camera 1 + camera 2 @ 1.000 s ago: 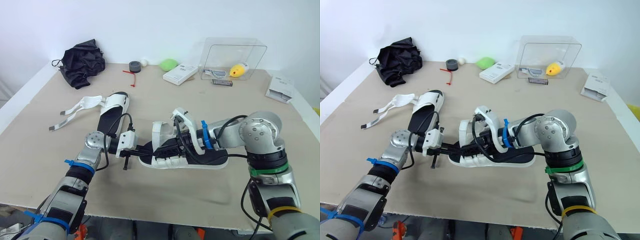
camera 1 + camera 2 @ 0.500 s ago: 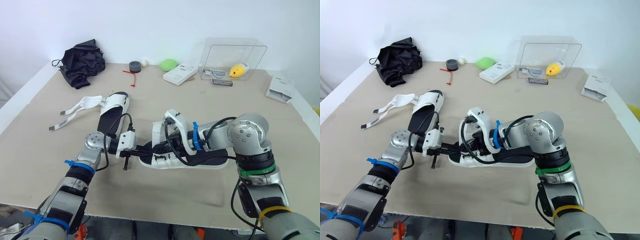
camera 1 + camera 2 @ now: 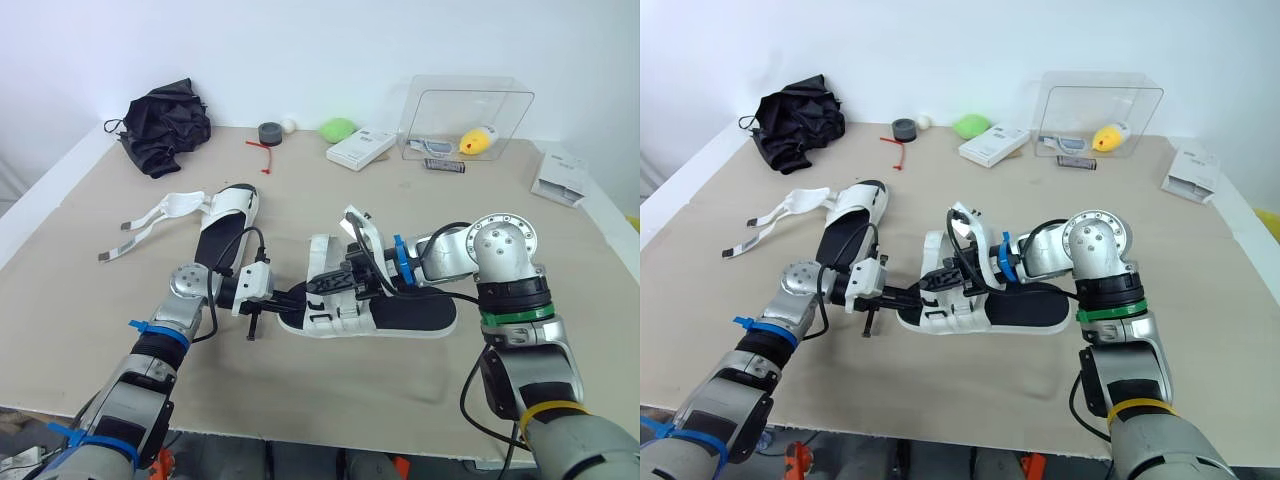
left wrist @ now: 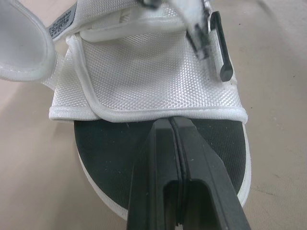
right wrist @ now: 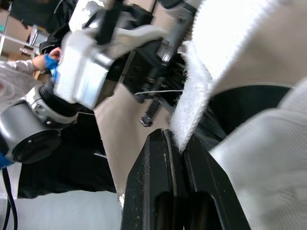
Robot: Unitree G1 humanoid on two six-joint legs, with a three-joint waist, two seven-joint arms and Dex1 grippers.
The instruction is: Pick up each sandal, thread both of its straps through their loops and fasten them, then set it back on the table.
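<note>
One white-strapped sandal (image 3: 420,316) with a black footbed lies flat at the table's middle. My left gripper (image 3: 299,296) is shut, its tips pressed on the toe of the footbed, right against the white toe strap (image 4: 144,81). My right gripper (image 3: 325,285) reaches across the sandal from the right and is shut on the fuzzy end of a loose strap (image 5: 192,91), which stands up from the sandal. The second sandal (image 3: 226,222) lies farther left, its two straps (image 3: 160,214) spread open on the table.
At the back are a black cloth (image 3: 165,125), a tape roll (image 3: 270,131), a green object (image 3: 338,128), a white box (image 3: 360,148) and a clear plastic case (image 3: 465,118). A white packet (image 3: 560,178) lies near the right edge.
My right gripper has shut on the strap end, having been open. That arm shifted over the sandal and its elbow rose. The left arm and sandal stayed put.
</note>
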